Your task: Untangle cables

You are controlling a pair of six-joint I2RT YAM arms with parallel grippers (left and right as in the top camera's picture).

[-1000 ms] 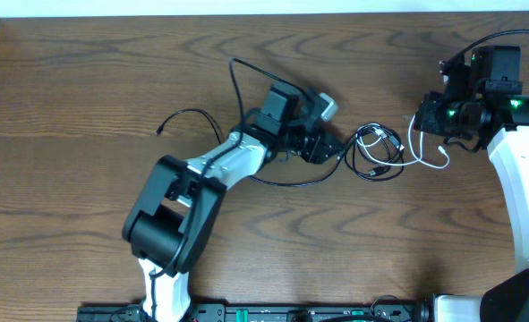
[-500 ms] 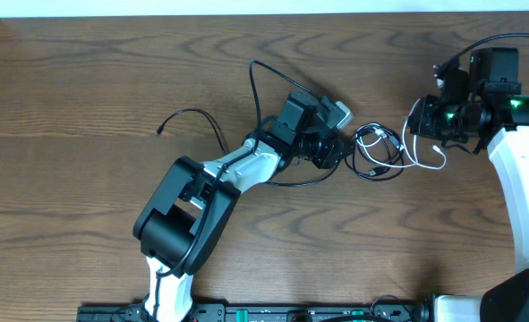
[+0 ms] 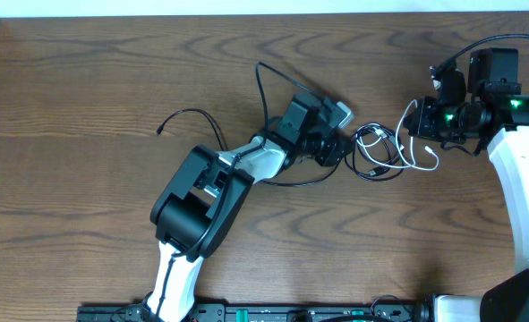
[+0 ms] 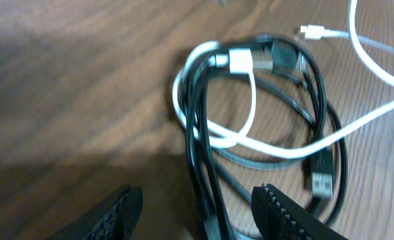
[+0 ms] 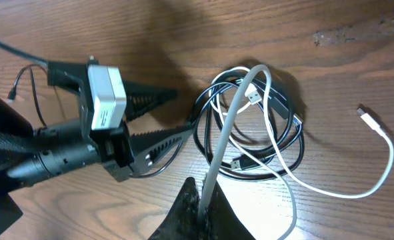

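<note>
Separation of the two cords was the step in hand, and it looked barely begun. On the brown wooden table (image 3: 85,72), the thin black cord (image 4: 203,153) lay in a loose coil of several turns between the two arms, with the thin white cord (image 4: 250,100) looped through it. The right gripper (image 5: 202,197) was clenched on the white cord, a strand rising from between its fingers and running over the coil. The rest of that cord curved off to the side and ended in a small white plug (image 5: 361,112) lying free on the wood.

The left gripper (image 4: 198,193) was released, its ribbed fingers (image 4: 110,213) spread wide and straddling the black strands at the near edge of the coil. Whether they touched the cord could not be told from the blurred wrist view. A black plug (image 4: 320,179) rested inside the coil.

In my judgement, the next move called for the left jaws to close on the black strands alone, clear of the white loop crossing just beside them. That would pin the coil while the right arm drew the white cord out. Catching both cords together would only tighten the tangle.
</note>
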